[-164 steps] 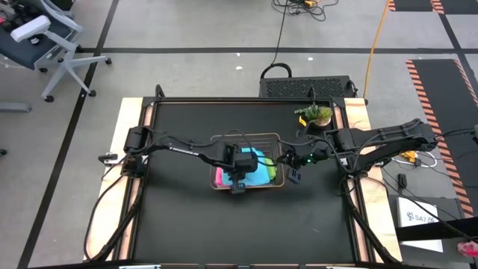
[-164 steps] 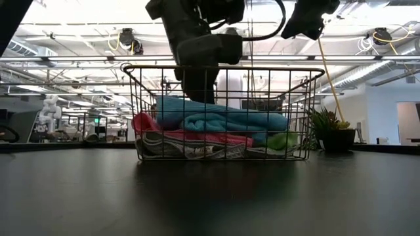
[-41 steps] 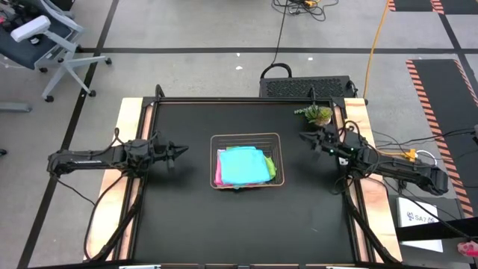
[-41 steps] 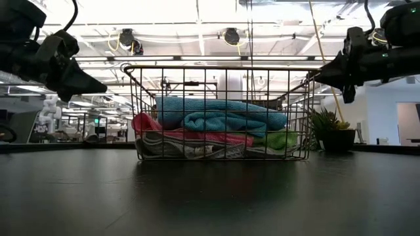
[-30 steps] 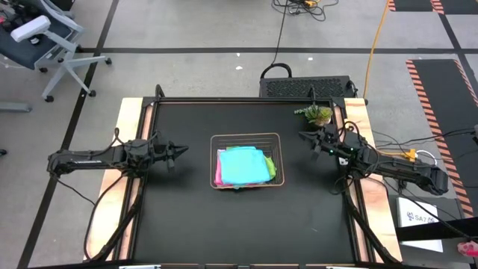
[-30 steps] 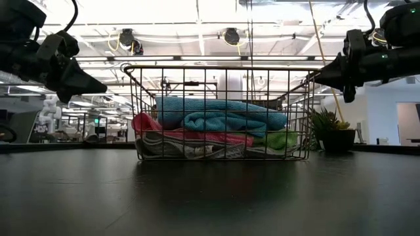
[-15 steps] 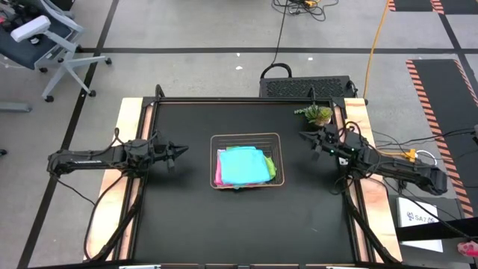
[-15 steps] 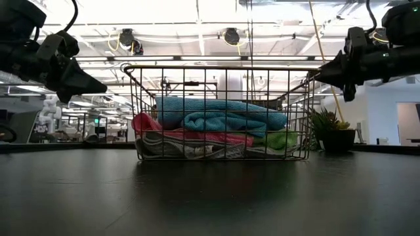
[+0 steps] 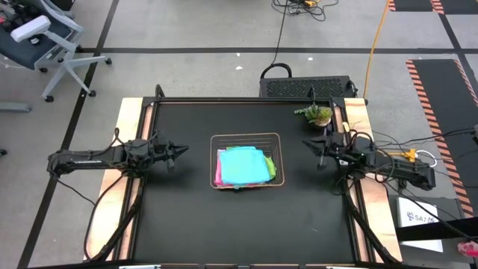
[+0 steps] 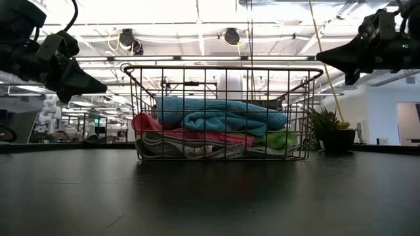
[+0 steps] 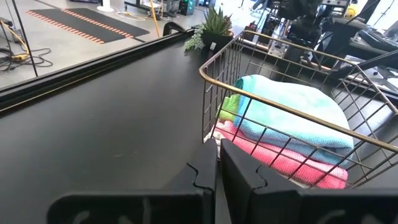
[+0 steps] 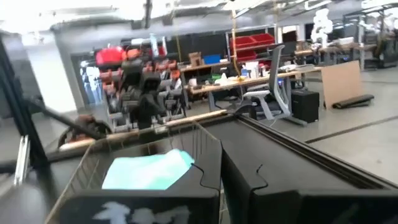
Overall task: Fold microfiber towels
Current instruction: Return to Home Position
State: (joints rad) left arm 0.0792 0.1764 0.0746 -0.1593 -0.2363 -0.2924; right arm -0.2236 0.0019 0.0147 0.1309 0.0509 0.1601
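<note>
Both arms sit out at the table (image 9: 187, 217) sides, looks like home pose, so nothing hangs over the load. Left gripper (image 9: 181, 149) hovers well left of the basket (image 9: 245, 136), fingers pressed together, empty. Right gripper (image 9: 308, 142) hovers right of it, near the plant (image 9: 318, 114), also closed, empty. Towels (image 9: 243, 166) are stacked inside the basket at table ctr: teal/lt blue on top, pink under, lime green at right edge, pale grey-white at btm. Folds look tidy, top one a bit puffy. Job reads as done imo.

towels (image 9: 243, 166) in basket (image 9: 245, 137) | basket centre of table (image 9: 187, 217) | plant (image 9: 318, 114) right rear corner
</note>
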